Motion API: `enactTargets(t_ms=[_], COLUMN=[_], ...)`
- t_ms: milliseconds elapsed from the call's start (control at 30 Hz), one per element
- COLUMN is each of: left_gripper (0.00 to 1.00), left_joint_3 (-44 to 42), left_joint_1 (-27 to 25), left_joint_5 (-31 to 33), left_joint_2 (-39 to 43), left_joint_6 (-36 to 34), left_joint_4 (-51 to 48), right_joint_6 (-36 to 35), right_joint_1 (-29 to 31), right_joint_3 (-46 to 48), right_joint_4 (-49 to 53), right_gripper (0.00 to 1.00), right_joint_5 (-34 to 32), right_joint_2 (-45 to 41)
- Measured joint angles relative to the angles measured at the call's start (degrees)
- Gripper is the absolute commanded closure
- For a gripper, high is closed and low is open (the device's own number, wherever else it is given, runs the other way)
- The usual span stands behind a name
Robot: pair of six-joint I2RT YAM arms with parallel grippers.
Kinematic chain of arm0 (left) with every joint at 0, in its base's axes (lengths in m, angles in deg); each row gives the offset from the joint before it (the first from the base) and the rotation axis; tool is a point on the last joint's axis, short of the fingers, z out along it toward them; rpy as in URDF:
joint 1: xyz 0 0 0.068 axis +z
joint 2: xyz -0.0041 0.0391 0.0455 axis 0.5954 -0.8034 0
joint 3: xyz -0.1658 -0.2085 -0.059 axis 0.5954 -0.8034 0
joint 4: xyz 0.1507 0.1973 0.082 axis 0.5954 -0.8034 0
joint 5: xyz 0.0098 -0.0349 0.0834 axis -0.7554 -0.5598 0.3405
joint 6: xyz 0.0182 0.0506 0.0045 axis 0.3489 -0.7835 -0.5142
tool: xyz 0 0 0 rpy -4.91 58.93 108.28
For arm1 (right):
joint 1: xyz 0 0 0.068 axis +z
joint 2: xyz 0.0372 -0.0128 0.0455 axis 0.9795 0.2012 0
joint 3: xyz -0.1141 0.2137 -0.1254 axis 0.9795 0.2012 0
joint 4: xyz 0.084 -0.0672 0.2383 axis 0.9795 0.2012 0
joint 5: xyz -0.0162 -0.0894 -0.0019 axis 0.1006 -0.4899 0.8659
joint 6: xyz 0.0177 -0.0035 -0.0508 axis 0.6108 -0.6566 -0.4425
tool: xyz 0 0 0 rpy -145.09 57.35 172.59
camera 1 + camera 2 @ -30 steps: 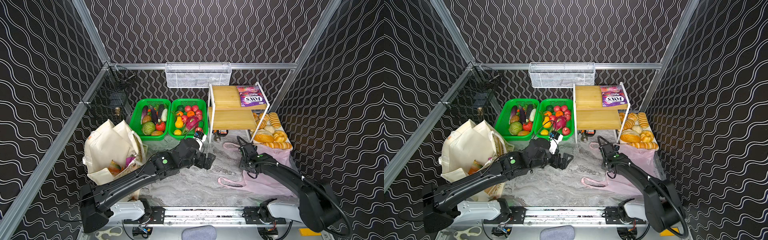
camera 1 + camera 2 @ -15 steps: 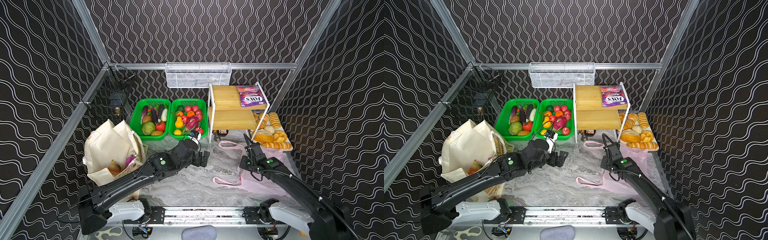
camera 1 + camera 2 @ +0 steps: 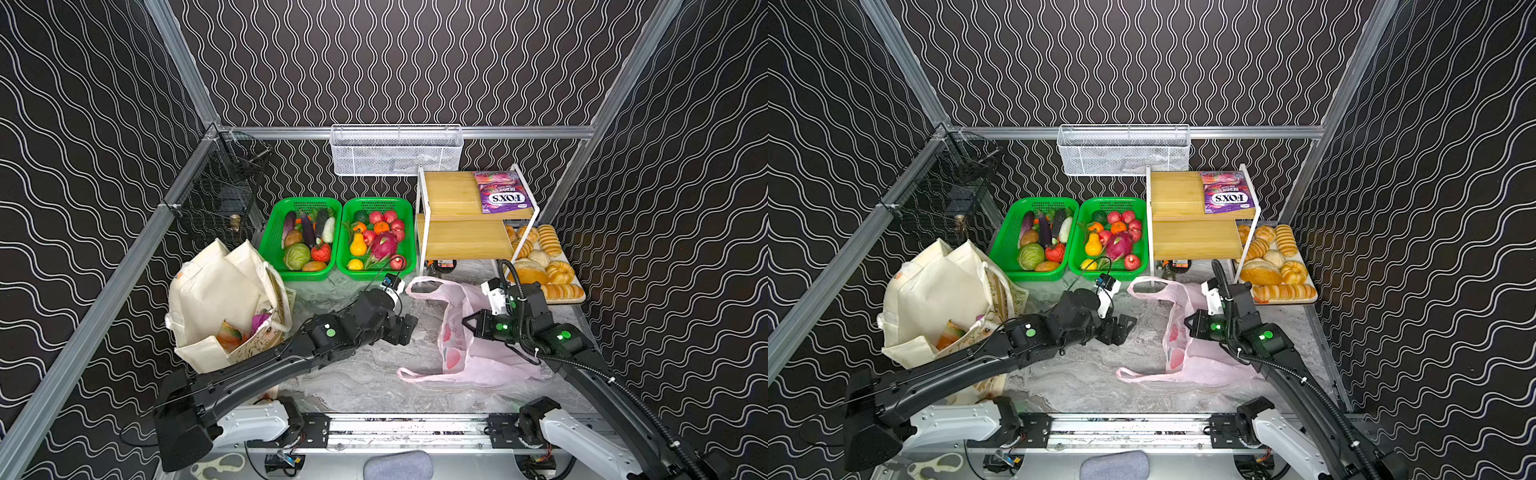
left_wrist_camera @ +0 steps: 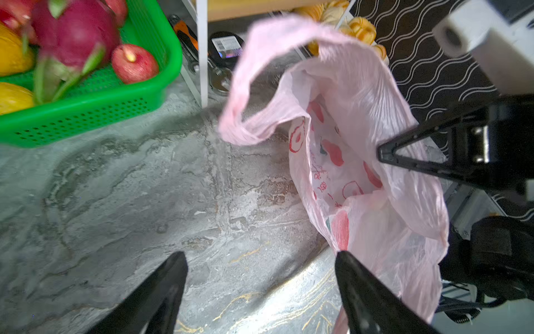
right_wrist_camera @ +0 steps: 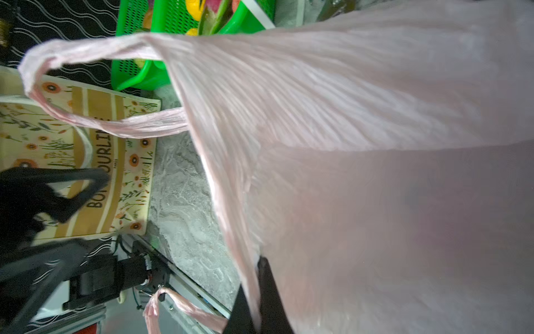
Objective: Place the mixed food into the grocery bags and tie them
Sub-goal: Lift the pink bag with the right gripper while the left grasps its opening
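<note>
The pale-pink plastic grocery bag (image 3: 469, 357) (image 3: 1200, 361) is pulled up off the marble table by one side of its mouth. My right gripper (image 3: 467, 322) (image 5: 257, 266) is shut on that thin film (image 5: 346, 115). My left gripper (image 3: 409, 328) (image 4: 260, 256) is open and holds nothing; one fingertip sits beside the bag's near edge (image 4: 361, 115). The cream floral tote (image 3: 216, 291) (image 5: 95, 150) stands at the left with packets inside. The dragon fruit (image 3: 383, 245), pear (image 3: 358, 245), lemon (image 3: 354, 264), apples (image 3: 376, 217) and orange (image 3: 381, 227) lie in a green basket (image 3: 376, 274).
A second green basket (image 3: 299, 274) holds vegetables. A wooden shelf rack (image 3: 465, 241) carries a purple FOX'S packet (image 3: 500, 197). A tray of bread rolls (image 3: 540, 266) lies at the right, a white wire basket (image 3: 395, 149) hangs on the back wall, and a black wire basket (image 3: 216, 199) at the left.
My right gripper has shut on the pink bag's edge, lifted it and swung toward the left arm, so the bag's mouth now stands open. My left gripper stayed near its spot, its jaws a little narrower.
</note>
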Motion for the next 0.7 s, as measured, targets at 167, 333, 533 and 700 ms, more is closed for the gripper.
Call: enactTargets(t_ms=[167, 333, 533, 700], left_gripper=[0.07, 0.07, 0.09, 0.28], left_joint_3=[-4.33, -8.83, -12.7, -13.29], left_joint_1=[0.02, 0.02, 0.02, 0.02], left_joint_5=[-2.91, -6.78, -10.36, -10.45], left_joint_2=[-2.32, -4.59, -6.67, -7.54], left_joint_6=[2.86, 6.58, 11.32, 12.74], left_joint_4=[6.25, 15.45, 27.63, 30.84], right_joint_6=[3.28, 6.1, 9.77, 12.39], right_joint_1=[0.0, -0.04, -0.07, -0.11], right_joint_3=[0.15, 0.22, 1.55, 1.86], right_joint_4=[-4.44, -8.04, -12.57, -14.75], right_gripper=[1.0, 1.0, 1.0, 1.0], right_joint_5=[4.46, 6.29, 8.0, 9.03], right_joint_2=[0.2, 0.07, 0.81, 1.36])
